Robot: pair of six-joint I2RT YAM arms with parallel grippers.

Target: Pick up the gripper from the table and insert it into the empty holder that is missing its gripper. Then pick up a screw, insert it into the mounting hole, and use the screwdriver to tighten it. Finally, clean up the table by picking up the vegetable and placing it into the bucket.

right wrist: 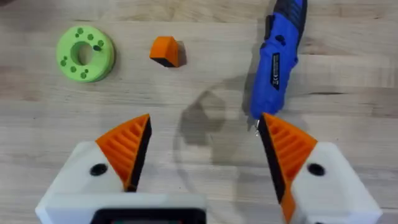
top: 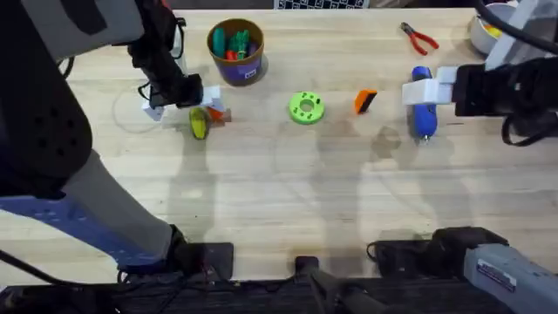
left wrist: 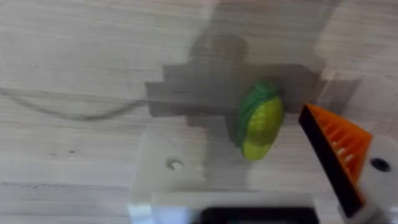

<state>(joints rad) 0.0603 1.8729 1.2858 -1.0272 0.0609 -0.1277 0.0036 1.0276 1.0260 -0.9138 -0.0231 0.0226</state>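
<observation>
Small yellow toy corn cob with green end [left wrist: 260, 123] lying on pale wooden table [left wrist: 93, 56], between plain white angular plastic block [left wrist: 165, 174] and orange ribbed finger [left wrist: 339, 149] of the open left gripper [left wrist: 255, 177]

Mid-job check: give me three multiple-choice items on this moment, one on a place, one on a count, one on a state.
1. The loose orange gripper lies
A. between the green disc and the screwdriver
B. inside the bucket
C. on the holder

2. Orange fingers on the left gripper:
A. none
B. one
C. two

3. The right gripper is
A. shut on the screwdriver
B. shut on the vegetable
C. open

Key: 1 A, it rests on the table between them; 2 B, one block is bare white; 3 C, its fingers stand apart, holding nothing.
</observation>
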